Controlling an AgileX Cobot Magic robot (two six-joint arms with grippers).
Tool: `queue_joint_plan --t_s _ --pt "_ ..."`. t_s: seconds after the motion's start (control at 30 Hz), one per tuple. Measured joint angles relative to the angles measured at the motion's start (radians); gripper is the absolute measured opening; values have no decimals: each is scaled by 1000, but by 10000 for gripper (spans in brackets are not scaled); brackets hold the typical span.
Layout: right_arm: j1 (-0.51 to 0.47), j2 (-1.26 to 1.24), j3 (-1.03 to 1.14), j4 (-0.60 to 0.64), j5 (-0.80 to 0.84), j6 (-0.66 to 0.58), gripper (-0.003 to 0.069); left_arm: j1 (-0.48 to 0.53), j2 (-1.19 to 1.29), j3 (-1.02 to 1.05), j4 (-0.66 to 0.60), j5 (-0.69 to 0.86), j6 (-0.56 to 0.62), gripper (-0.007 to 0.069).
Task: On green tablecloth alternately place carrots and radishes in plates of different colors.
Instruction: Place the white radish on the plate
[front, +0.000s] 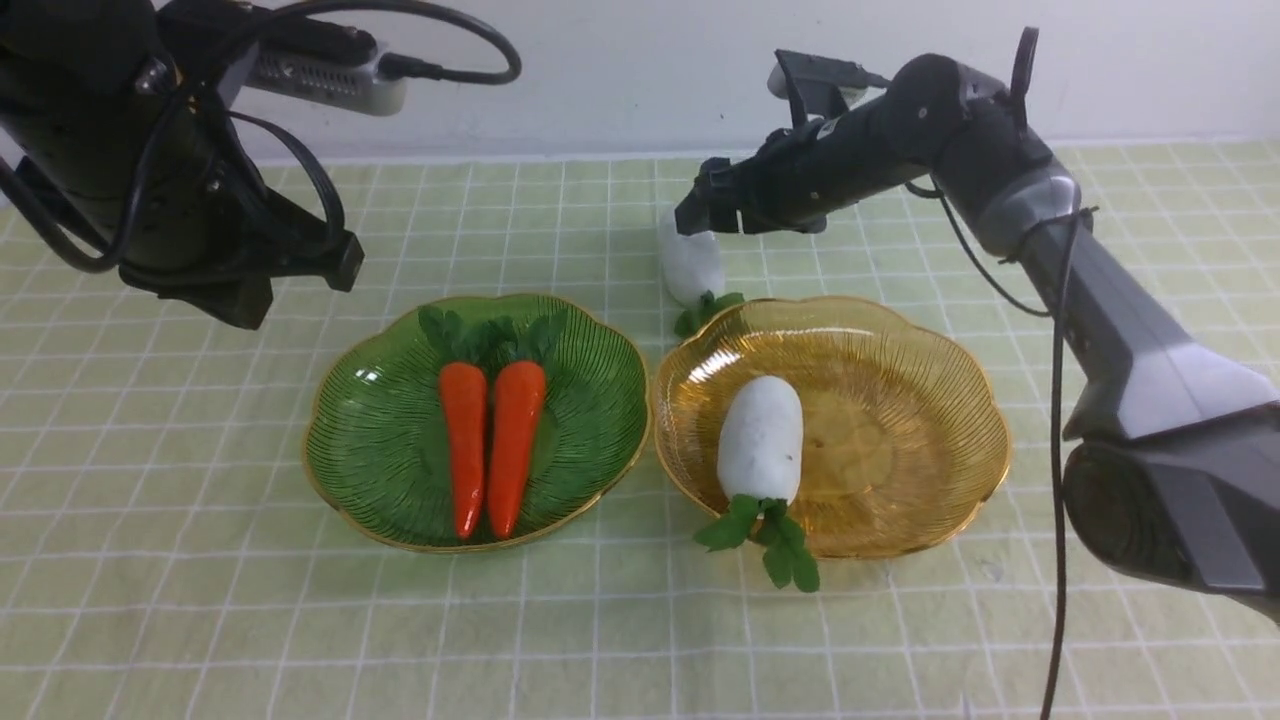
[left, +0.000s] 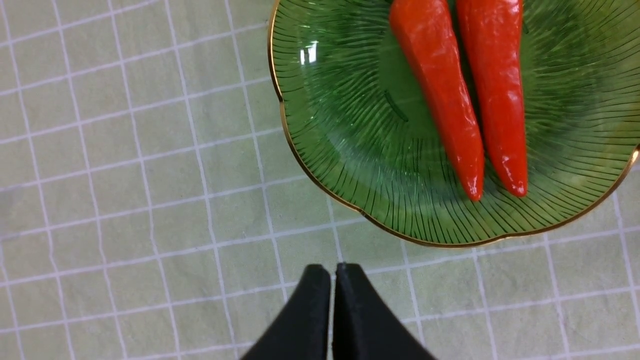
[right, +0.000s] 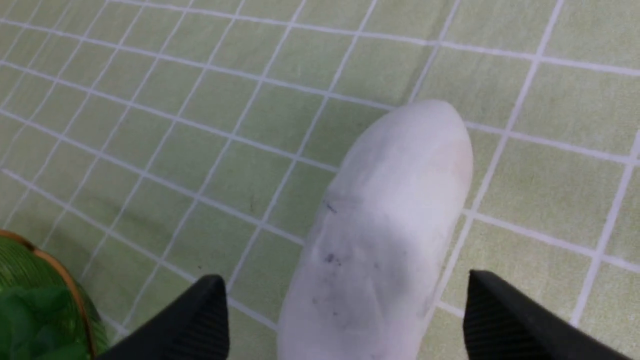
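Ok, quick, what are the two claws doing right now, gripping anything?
Left gripper: closed, holding nothing.
Right gripper: open, above the white radish, not gripping it.

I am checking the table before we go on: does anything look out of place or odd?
One radish is not in a plate: it lies on the cloth just behind the yellow plate, with the right gripper open above it. Its white skin shows small dark smudges.

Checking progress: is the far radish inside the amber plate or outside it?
Outside: far radish lies on tablecloth behind amber plate, open right gripper above it.
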Motion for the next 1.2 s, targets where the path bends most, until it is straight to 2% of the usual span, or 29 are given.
queue_joint_plan --t_s 0.1,0.4,0.5,0.63,0.73,1.0,1.2 --pt "-1 30 0 37 6 -44 621 0 0 0 3 0 0 -8" --pt "-1 59 0 61 2 -113 606 0 0 0 4 0 1 -8" --pt "-2 60 0 61 2 -133 578 0 0 0 4 0 4 -8" --pt "-2 69 0 68 2 -150 477 0 0 0 4 0 4 -8" --pt "-3 79 -3 90 -5 -152 433 0 0 0 4 0 4 -8" --pt "-5 80 -9 99 -10 -154 433 0 0 0 4 0 4 -8" --pt "-35 79 -38 80 48 -120 433 0 0 0 4 0 4 -8"
